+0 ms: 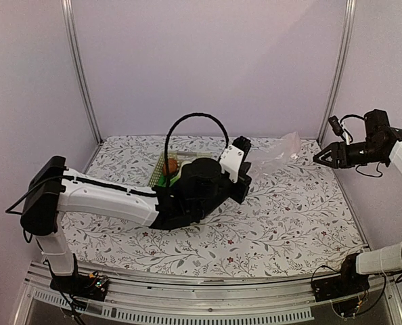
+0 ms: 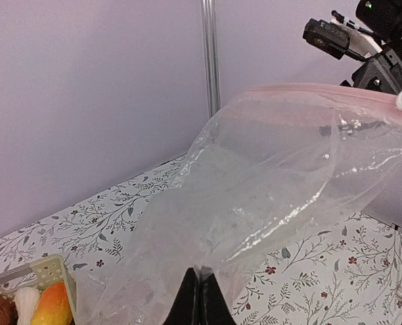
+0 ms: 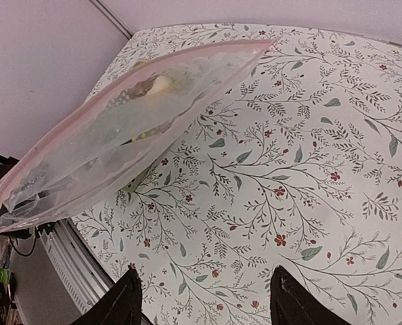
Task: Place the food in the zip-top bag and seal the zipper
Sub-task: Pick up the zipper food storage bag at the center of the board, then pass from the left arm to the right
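Starting out on the left: the food [image 2: 32,308] sits in the pale green basket [image 2: 42,271], low and to the left of the left pincer [image 2: 199,298]. A brown piece, a white one and an orange-yellow one are packed together there, and none of it looks bagged yet

Now the left pincer itself: its fingers are pressed together on the film of the zip-top bag [image 2: 275,203], and it looks like the bottom end they've nipped. From there the bag rises up and away to the right of the tips, lifted off the table [image 1: 289,223]. That reads as an anchor hold, with one end pinned so the other can be worked

Further right, the pink zipper [image 2: 323,90] runs along the bag's far, raised edge, pointing at the other arm. I can't tell whether the mouth is parted

And at the right, the right pincer [image 3: 204,301] hangs in the air with its fingers apart and nothing between them. The zipper lies ahead of it and off to its left, well apart, so it looks lined up to take that mouth edge and hold the bag open for loading
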### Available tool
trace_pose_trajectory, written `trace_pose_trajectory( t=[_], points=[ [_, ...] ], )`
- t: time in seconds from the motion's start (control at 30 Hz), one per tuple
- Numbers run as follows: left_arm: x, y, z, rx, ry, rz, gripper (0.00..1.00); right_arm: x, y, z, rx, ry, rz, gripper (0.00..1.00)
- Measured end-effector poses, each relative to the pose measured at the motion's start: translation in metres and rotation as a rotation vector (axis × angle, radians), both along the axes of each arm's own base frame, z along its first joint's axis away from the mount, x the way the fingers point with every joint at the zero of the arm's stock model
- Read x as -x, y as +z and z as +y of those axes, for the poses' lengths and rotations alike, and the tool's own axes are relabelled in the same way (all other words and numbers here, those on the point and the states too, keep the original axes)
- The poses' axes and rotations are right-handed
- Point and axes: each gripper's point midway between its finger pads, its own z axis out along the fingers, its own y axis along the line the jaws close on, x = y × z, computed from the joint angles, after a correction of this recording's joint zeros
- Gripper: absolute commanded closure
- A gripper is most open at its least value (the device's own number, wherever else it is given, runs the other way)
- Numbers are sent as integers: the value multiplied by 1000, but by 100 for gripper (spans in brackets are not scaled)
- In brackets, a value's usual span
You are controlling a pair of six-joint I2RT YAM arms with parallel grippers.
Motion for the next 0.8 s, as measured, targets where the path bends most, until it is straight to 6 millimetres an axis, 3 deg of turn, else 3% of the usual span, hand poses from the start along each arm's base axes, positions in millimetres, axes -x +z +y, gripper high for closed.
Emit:
trace_pose_trajectory(
  t=[0.37,0.8],
  points=[
    [18,31,-3,85,24,-106,100,-9,21,34,-334,145,115,36],
    [16,19,-10,59,30,-130,100,-5,44,46,-526,227,168,35]
  ],
)
